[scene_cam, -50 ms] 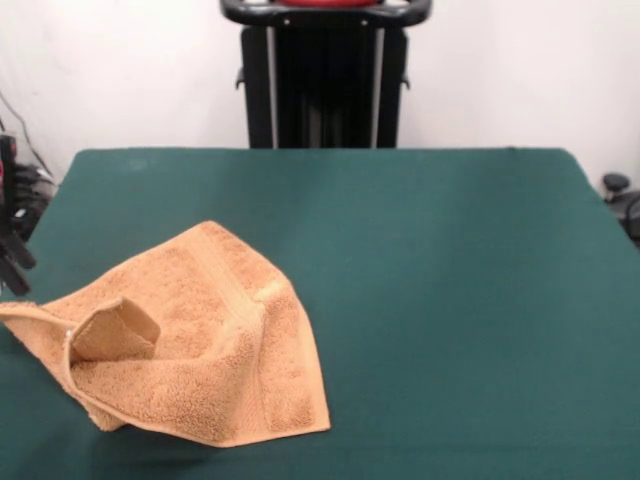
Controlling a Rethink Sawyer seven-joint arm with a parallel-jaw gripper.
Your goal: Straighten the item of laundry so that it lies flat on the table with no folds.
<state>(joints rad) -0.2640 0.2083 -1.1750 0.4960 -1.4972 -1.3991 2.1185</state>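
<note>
The item of laundry, an orange-tan terry towel (195, 340), lies crumpled on the near left part of the dark green table (450, 280). Its left edge is folded over on itself, with a small flap (115, 332) turned up near the left corner. A flat woven band runs diagonally across its upper right part. One corner reaches the table's left edge. The gripper shows at the left edge of the front view.
The robot's black pedestal (325, 85) stands behind the table's far edge. Dark equipment and cables (12, 215) sit off the table's left side, and a dark object (620, 195) off its right side.
</note>
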